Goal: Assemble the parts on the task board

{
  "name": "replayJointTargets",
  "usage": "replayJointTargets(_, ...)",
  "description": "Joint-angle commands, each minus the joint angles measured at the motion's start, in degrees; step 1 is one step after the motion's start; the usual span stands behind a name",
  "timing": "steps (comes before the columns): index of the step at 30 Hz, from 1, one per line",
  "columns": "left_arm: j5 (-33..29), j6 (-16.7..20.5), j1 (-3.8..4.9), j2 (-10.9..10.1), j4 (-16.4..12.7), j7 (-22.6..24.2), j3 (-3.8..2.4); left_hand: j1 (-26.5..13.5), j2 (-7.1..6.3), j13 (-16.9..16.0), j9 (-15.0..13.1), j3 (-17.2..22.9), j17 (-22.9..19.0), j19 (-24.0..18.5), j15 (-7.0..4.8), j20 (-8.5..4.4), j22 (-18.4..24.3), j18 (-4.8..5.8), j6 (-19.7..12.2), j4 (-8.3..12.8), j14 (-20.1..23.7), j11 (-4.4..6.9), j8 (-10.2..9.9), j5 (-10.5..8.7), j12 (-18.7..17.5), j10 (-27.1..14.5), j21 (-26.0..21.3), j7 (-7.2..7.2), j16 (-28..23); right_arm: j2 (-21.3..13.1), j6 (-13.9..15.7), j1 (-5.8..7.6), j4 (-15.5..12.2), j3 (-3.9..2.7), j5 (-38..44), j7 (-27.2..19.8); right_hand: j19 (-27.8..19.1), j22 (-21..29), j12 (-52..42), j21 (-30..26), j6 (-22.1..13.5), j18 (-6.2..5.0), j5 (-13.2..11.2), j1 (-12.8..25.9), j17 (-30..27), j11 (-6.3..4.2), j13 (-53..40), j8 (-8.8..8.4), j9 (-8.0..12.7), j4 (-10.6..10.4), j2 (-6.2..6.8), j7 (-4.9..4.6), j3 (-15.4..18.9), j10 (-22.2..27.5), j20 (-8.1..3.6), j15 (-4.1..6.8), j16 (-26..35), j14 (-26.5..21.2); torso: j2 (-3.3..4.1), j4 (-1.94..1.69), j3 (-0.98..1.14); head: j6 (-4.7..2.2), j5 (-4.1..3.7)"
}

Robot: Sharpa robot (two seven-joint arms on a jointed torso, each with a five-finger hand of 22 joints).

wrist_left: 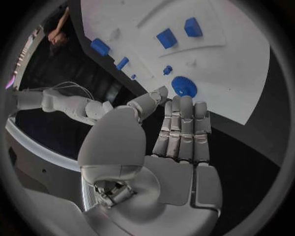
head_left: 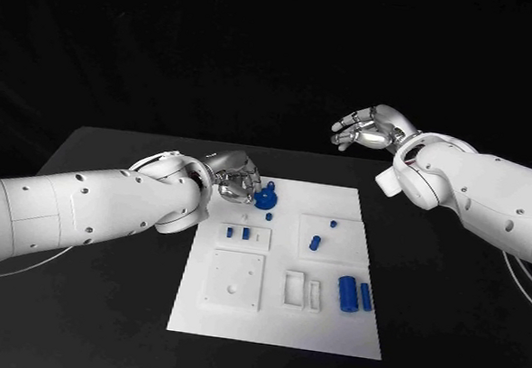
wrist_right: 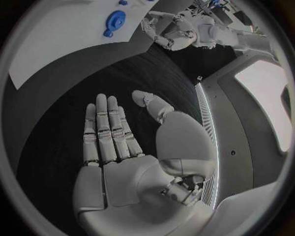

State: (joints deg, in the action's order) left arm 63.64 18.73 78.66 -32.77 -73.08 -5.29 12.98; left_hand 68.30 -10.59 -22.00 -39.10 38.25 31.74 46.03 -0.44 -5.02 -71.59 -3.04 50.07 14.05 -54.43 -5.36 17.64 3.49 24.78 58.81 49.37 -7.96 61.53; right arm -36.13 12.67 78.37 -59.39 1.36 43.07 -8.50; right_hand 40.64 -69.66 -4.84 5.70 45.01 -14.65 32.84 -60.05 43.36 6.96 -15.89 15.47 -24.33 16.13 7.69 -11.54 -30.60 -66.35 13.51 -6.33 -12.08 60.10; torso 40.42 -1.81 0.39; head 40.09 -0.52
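Head view shows the blue gear (head_left: 266, 197) at the far left corner of the white task board (head_left: 278, 324), with small blue pegs (head_left: 245, 233) in the raised blocks and two blue cylinders (head_left: 356, 295) lying loose near the right edge, so assembly looks barely begun. The left hand (head_left: 231, 176) hovers just beside the gear, fingers partly curled and holding nothing. The right hand (head_left: 373, 129) hangs well beyond the board, spread and empty.
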Motion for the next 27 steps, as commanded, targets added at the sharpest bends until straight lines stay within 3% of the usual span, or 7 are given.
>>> replayJointTargets(1, 12.0, 1.8, 0.11, 1.4, 1.4, 3.7, -0.09, 0.4, -0.79, 0.9, 0.5, -0.1, 0.2, 1.6, -0.54, -1.49, -0.4, -1.13, 1.1, -0.7, -1.5, 0.31, 0.0, -0.24, -1.0, 1.2, 0.8, 0.09, 1.0, 0.2, -0.2, -0.01, 0.0, -0.03, -0.1, -0.3, -0.4, -0.1, 0.3, -0.3, -0.3, 0.78, 0.2, 0.3, 0.1, 0.39, 0.1, 0.25, 0.1, -0.3, -0.2, -0.88, 0.0, 0.0, 0.15, -0.11, 0.3, -0.4, 0.06, 0.07, 0.03, -0.18, 0.04)
replayJointTargets(5, 15.2, 1.0, 0.07, 3.3, 2.9, 4.1, -0.12, 1.4, -0.83, 2.4, 1.1, -0.1, 0.2, 3.1, -0.58, -1.73, -0.8, -1.5, 1.9, -0.8, -2.9, 0.28, -0.5, -0.09, -3.3, 1.6, 1.3, 0.42, 1.9, 0.4, -0.3, -0.02, 0.0, -0.03, -0.1, -0.3, -0.4, -0.1, 0.3, -0.4, -0.3, 0.78, 0.2, 0.3, 0.1, 0.39, 0.1, 0.25, 0.1, -0.3, -0.2, -0.88, 0.0, 0.0, 0.15, -0.11, 0.3, -0.4, 0.07, 0.05, -0.05, -0.17, 0.01)
replayJointTargets(9, 17.8, -2.2, -0.08, 5.0, 4.0, 3.6, -0.08, 2.3, -0.49, 3.5, 1.7, -0.4, 1.6, 7.3, -1.33, -2.51, -2.4, -2.97, 2.1, -0.7, -7.0, 0.75, -1.1, 0.78, -5.2, 2.6, 4.5, 0.3, 6.0, 0.7, -0.3, -0.04, 0.1, -0.04, -0.1, -0.4, -0.4, -0.1, 0.4, -0.4, -0.3, 0.78, 0.2, 0.3, 0.1, 0.39, 0.1, 0.25, 0.1, -0.3, -0.21, -0.88, 0.0, 0.0, 0.15, -0.12, 0.3, -0.4, 0.13, 0.2, -0.09, -0.23, 0.03)
replayJointTargets(15, 19.0, -3.5, -0.56, 6.7, 6.0, 4.0, -0.06, 1.4, -1.25, 4.9, 2.5, -0.9, 1.7, 8.6, -1.0, -2.26, -3.1, -3.79, 1.5, -1.4, -7.8, 0.36, -2.1, -0.07, -8.1, 0.8, 5.4, 0.41, 7.1, 0.9, -0.3, -0.06, 0.1, -0.04, -0.1, -0.4, -0.4, -0.1, 0.4, -0.4, -0.3, 0.78, 0.2, 0.3, 0.1, 0.4, 0.1, 0.25, 0.1, -0.3, -0.22, -0.88, 0.0, 0.0, 0.15, -0.12, 0.3, -0.4, 0.31, 0.36, -0.23, -0.39, -0.01)
replayJointTargets(20, 19.0, -3.1, -1.12, 7.9, 7.8, 5.1, -0.04, 1.4, -1.71, 5.8, 3.1, -1.0, 1.5, 8.9, -0.73, -1.92, -3.4, -4.39, 1.1, -2.1, -8.0, 0.08, -2.8, -0.28, -10.2, -0.1, 5.6, 0.32, 7.3, 1.0, -0.4, -0.07, 0.1, -0.04, -0.1, -0.4, -0.4, -0.1, 0.4, -0.4, -0.3, 0.78, 0.2, 0.3, 0.1, 0.4, 0.1, 0.26, 0.1, -0.3, -0.23, -0.88, 0.0, 0.0, 0.16, -0.12, 0.3, -0.4, 0.22, 0.36, -0.16, -0.26, -0.01)
replayJointTargets(27, 19.3, -6.7, -1.7, 8.7, 8.8, 5.2, -0.02, 1.8, -1.93, 7.4, 3.8, -0.8, 1.0, 8.4, -0.17, -1.31, -3.5, -4.63, 0.3, -2.2, -7.4, -0.49, -3.5, -0.14, -13.1, -2.6, 5.3, 0.76, 7.0, 0.9, -0.3, -0.08, 0.0, -0.04, -0.1, -0.4, -0.4, -0.1, 0.4, -0.4, -0.3, 0.78, 0.2, 0.3, 0.1, 0.41, 0.1, 0.26, 0.1, -0.3, -0.24, -0.89, 0.0, 0.0, 0.16, -0.12, 0.3, -0.4, 0.27, 0.31, -0.13, -0.19, 0.03)
